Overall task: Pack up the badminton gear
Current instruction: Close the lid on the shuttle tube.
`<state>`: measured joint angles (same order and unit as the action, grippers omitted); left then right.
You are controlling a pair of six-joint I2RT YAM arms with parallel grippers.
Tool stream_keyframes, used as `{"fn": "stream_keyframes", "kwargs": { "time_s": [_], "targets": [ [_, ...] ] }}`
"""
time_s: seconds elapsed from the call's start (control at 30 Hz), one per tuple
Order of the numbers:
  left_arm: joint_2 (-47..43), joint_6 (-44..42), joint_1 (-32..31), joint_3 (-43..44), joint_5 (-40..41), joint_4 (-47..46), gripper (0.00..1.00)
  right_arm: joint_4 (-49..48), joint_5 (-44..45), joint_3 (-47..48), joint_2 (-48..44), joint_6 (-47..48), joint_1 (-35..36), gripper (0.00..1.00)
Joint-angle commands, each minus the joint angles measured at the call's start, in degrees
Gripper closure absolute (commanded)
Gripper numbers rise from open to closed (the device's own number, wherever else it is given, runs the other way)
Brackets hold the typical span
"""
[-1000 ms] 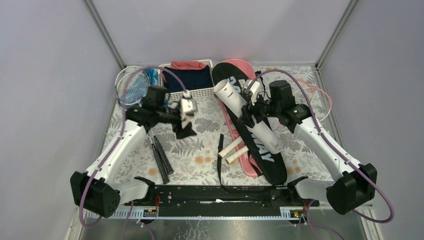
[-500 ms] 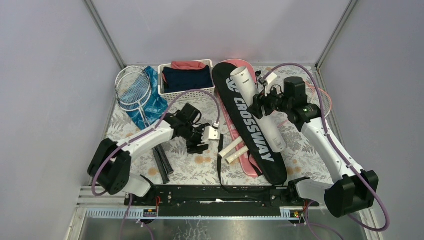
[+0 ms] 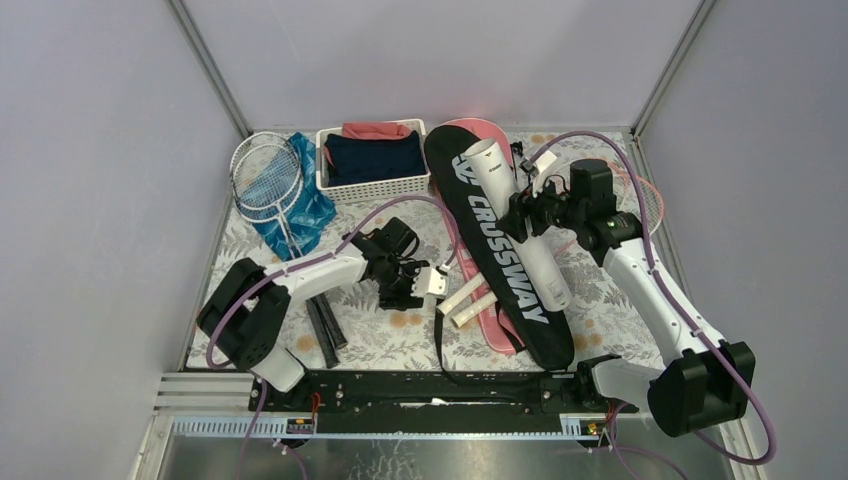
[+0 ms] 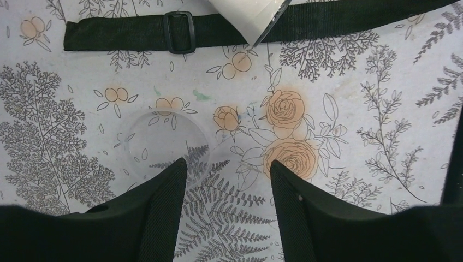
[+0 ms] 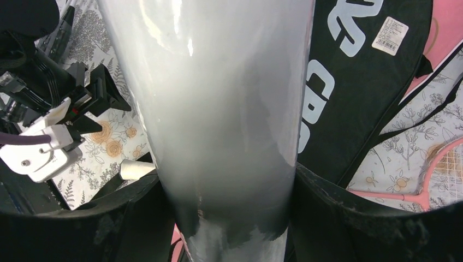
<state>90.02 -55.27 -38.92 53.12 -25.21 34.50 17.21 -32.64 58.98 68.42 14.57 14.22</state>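
Covering the table is a pale cloth printed with grey ferns and orange roses (image 3: 400,340). Across its right half lies a long black racket-shaped bag lettered "CROSSWAY" (image 3: 535,325), running diagonally. A pink racket-shaped bag (image 3: 497,332) shows from under the black bag's left edge.

At the back stands a white slatted plastic basket (image 3: 375,188) holding navy and red clothes. A long white shuttlecock tube (image 3: 545,275) is held up above the black bag. The right gripper (image 3: 525,212) is clenched around the tube's middle. From the wrist, the tube (image 5: 218,109) fills the whole gap between the two black fingers.

Two thin rackets (image 3: 262,170) rest in the back left corner, partly on a blue bag (image 3: 300,205). A pink-framed racket (image 3: 640,195) lies by the right edge. Two white racket handles (image 3: 465,300) sit just left of the pink bag, beside a black buckled strap (image 4: 136,30).

The left gripper (image 4: 226,169) hovers low over the cloth beside those handles, its jaws released and nothing between them. A small clear round plastic cap (image 4: 164,143) lies flat on the cloth at one fingertip. I cannot tell whether they touch.
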Motion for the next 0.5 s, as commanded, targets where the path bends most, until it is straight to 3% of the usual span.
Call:
{"fn": "stream_keyframes", "kwargs": {
  "time_s": [0.0, 0.27, 0.47],
  "targets": [
    [1.85, -2.11, -1.22, 0.87, 2.68, -2.83, 0.38, -3.41, -2.63, 0.09, -2.15, -0.51, -0.71, 0.53],
    [5.09, -2.61, -3.30, 1.29, 7.24, -3.94, 0.47, -3.44, -3.46, -0.18, -2.11, -0.51, -0.77, 0.54],
    [6.65, -2.68, -4.43, 0.57, 10.74, -4.11, 0.67, -3.44, -3.66, -0.24, -2.07, -0.51, -0.77, 0.54]
  ]
}}
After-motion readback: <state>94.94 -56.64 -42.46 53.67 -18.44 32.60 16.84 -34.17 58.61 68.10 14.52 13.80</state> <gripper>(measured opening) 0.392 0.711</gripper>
